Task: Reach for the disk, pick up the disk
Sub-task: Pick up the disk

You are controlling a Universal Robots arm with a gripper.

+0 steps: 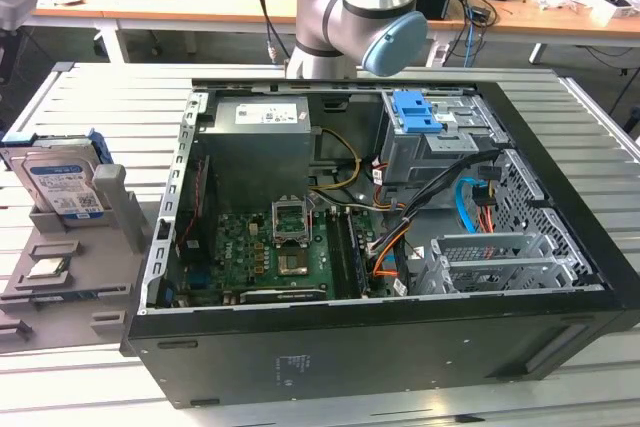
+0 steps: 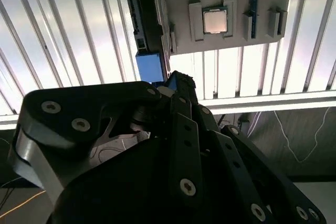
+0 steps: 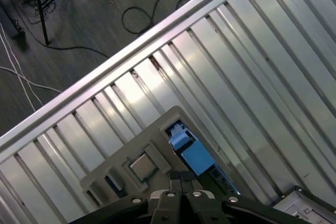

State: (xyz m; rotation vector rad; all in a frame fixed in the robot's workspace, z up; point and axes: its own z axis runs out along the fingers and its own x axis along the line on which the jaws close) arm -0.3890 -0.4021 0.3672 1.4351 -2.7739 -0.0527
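While upright in its holder [image 1: 112,209], the disk [image 1: 58,183], untouched.

We see the disk [image 1: 57,183] as a flat, silver-grey rectangular drive with a white-and-blue label on its broad face and a blue plastic frame running along its edges. It stands on edge in a slot at the far end of the grey holder [image 1: 100,297], leaning back a little, with the labelled face turned towards the exterior view. In both wrist views we see it nearly edge-on [image 2: 143,14] along one side of that holder, where its dark narrow side and bright blue frame [image 3: 195,157] show.
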